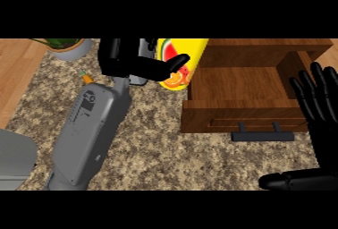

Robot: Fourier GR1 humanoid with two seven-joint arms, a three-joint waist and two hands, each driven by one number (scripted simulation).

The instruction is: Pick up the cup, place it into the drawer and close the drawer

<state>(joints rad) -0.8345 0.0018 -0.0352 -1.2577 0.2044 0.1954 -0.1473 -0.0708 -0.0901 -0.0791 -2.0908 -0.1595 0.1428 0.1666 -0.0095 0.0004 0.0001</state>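
One yellow fruit-printed cup (179, 60) pinched in my left hand (142, 62), upper centre; open wooden drawer (238, 85) just right. Right hand (320, 103) spread, resting right edge.

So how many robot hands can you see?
2. The left hand is up near the top, curled round the yellow cup with fruit pictures. The right hand is open at the right edge, beside the open wooden drawer.
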